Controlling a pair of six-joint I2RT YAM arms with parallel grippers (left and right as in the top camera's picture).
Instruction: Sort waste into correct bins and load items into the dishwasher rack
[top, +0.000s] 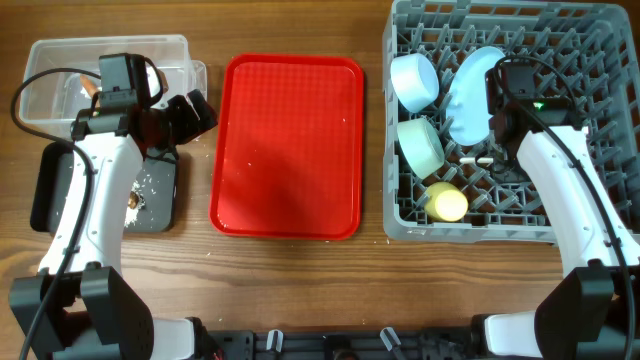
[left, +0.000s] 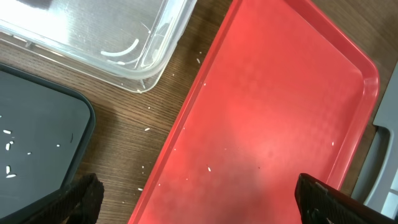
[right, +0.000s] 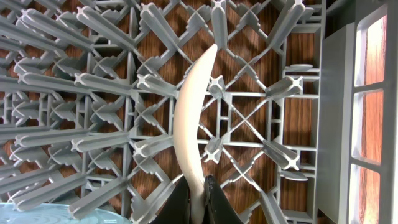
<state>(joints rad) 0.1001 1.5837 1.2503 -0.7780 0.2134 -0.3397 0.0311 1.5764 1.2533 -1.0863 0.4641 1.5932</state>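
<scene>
White plastic spoon (right: 189, 124) is pinched at its 6 o'clock end by right gripper (right: 198, 190), held down inside grey plastic grid rack (right: 81, 81) for slotting; left gripper (top: 185, 118) is splayed wide, empty.

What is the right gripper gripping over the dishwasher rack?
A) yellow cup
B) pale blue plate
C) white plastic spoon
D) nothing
C: the right wrist view shows the right gripper pinching the white plastic spoon above the pegs of the dishwasher rack.
</scene>
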